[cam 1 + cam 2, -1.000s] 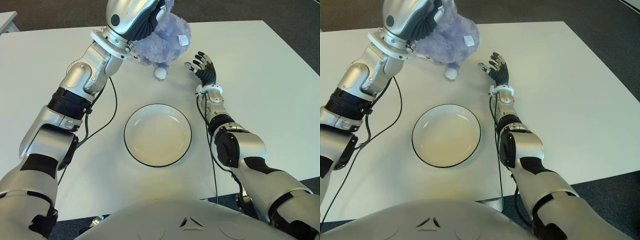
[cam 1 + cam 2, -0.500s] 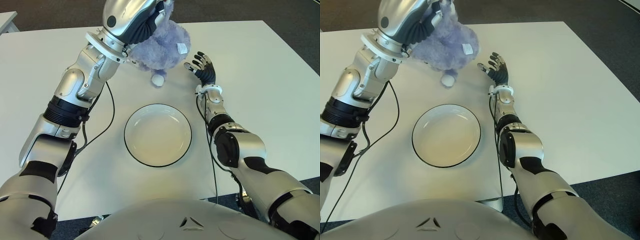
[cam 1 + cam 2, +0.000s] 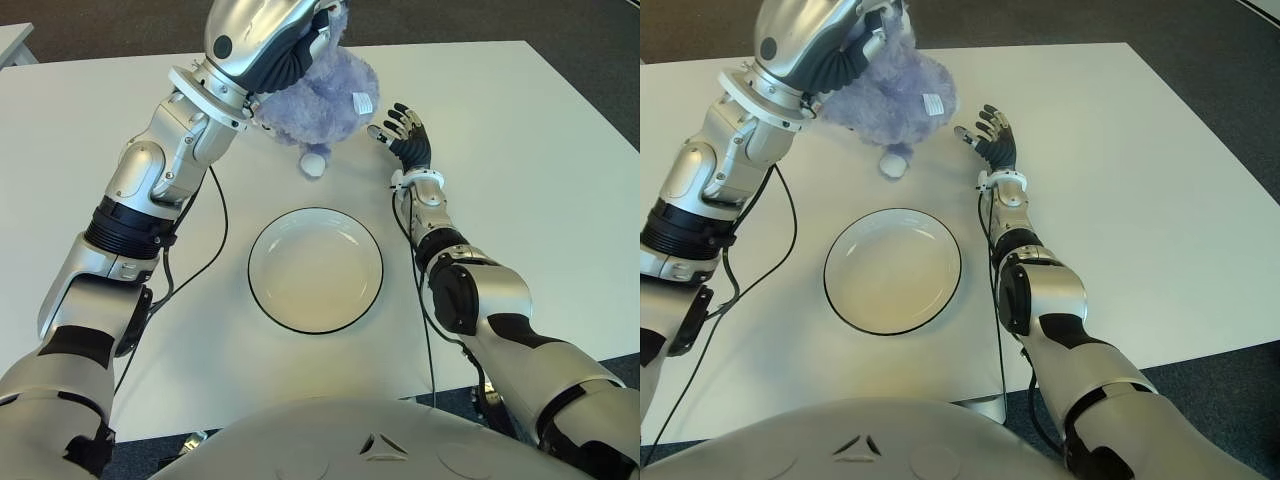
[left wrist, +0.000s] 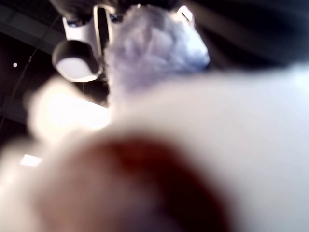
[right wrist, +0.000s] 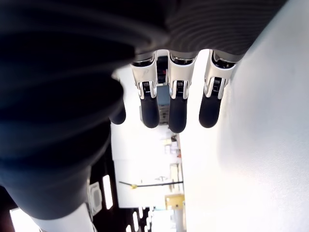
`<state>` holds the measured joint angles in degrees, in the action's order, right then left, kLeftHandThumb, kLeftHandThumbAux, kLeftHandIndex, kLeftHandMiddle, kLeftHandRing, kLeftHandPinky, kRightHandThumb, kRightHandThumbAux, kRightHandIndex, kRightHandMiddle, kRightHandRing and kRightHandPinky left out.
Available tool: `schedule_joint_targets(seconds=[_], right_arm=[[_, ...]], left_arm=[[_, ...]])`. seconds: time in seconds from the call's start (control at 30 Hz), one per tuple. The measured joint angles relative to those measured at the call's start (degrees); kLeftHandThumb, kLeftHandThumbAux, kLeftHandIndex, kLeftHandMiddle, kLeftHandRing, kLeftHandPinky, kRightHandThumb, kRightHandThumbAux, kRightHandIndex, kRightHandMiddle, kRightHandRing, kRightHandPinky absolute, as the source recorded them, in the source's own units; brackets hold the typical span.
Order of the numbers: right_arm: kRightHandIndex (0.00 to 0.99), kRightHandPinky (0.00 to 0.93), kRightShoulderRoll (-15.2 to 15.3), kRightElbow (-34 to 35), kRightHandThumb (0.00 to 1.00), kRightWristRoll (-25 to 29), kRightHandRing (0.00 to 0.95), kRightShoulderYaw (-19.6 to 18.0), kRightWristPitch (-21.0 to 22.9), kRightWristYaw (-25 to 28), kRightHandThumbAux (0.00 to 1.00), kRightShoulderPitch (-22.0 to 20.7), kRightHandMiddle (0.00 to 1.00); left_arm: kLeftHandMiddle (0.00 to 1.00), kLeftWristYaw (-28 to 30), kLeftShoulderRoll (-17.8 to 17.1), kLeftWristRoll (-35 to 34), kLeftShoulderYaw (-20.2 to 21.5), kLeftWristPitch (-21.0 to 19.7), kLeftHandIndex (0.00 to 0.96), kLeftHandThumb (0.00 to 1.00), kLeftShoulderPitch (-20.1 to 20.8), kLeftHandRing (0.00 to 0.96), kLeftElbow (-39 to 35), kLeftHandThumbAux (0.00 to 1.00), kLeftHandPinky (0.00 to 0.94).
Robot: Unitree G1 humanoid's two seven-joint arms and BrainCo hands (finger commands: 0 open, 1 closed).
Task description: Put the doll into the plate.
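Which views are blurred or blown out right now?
Left wrist view: the doll fills the lens, out of focus, only a lavender tuft readable. Right wrist view: the right hand's fingers sharp, the white table blown out, the wrist a dark mass. Eye views: even light, sharp; the left hand holds the doll.

**Open table around the plate, one hand beside the route**

The plate (image 3: pixel 315 269) lies bare on the white table (image 3: pixel 530 150), with open surface on every side. Beyond it the left hand (image 3: pixel 270 40) holds the doll (image 3: pixel 322 100) above the table. The right hand (image 3: pixel 407 135), fingers spread, stands just right of the doll.
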<state>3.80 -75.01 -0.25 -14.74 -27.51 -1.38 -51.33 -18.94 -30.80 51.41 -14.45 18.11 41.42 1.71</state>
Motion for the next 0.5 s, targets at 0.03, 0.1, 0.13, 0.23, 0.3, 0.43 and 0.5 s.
schedule_joint_targets(seconds=[0.03, 0.1, 0.13, 0.23, 0.3, 0.43, 0.5], right_arm=[[0.133, 0.183, -0.03, 0.0, 0.094, 0.01, 0.155, -0.02, 0.0, 0.01, 0.823, -0.01, 0.148], [0.131, 0.18, -0.09, 0.0, 0.095, 0.03, 0.152, -0.07, 0.0, 0.05, 0.819, -0.01, 0.146], [0.131, 0.179, -0.11, 0.0, 0.096, 0.04, 0.152, -0.09, 0.0, 0.07, 0.82, -0.01, 0.147], [0.133, 0.182, -0.13, 0.0, 0.101, 0.04, 0.155, -0.09, -0.01, 0.09, 0.822, -0.01, 0.152], [0.137, 0.183, -0.14, 0.0, 0.102, 0.03, 0.164, -0.07, -0.05, 0.09, 0.824, -0.01, 0.161], [0.139, 0.169, -0.13, -0.01, 0.09, 0.0, 0.167, 0.0, -0.19, 0.09, 0.827, 0.0, 0.166], [0.141, 0.171, -0.14, -0.03, 0.078, -0.06, 0.17, 0.11, -0.22, 0.09, 0.83, 0.0, 0.171]], left_arm=[[0.847, 0.13, -0.1, -0.09, 0.09, 0.27, 0.442, 0.721, -0.14, 0.855, -0.32, 0.7, 0.865], [0.85, 1.56, -0.58, -0.71, 0.25, 0.91, 0.442, 0.719, -0.58, 0.859, -1.62, 0.701, 0.862], [0.851, 2.57, -0.9, -0.99, 0.27, 1.24, 0.441, 0.717, -0.78, 0.861, -2.21, 0.701, 0.862], [0.853, 7.3, -1.96, -3.46, 0.35, 2.09, 0.441, 0.717, -1.14, 0.864, -3.78, 0.701, 0.861], [0.848, 10.17, -2.7, -4.89, 0.44, 2.81, 0.441, 0.715, -1.21, 0.866, -4.57, 0.702, 0.855], [0.843, 14.55, -4.25, -6.31, 0.98, 4.15, 0.44, 0.714, -0.81, 0.862, -7.11, 0.702, 0.836], [0.838, 15.63, -4.47, -6.62, 1.44, 4.51, 0.44, 0.712, -0.47, 0.857, -7.56, 0.703, 0.831]])
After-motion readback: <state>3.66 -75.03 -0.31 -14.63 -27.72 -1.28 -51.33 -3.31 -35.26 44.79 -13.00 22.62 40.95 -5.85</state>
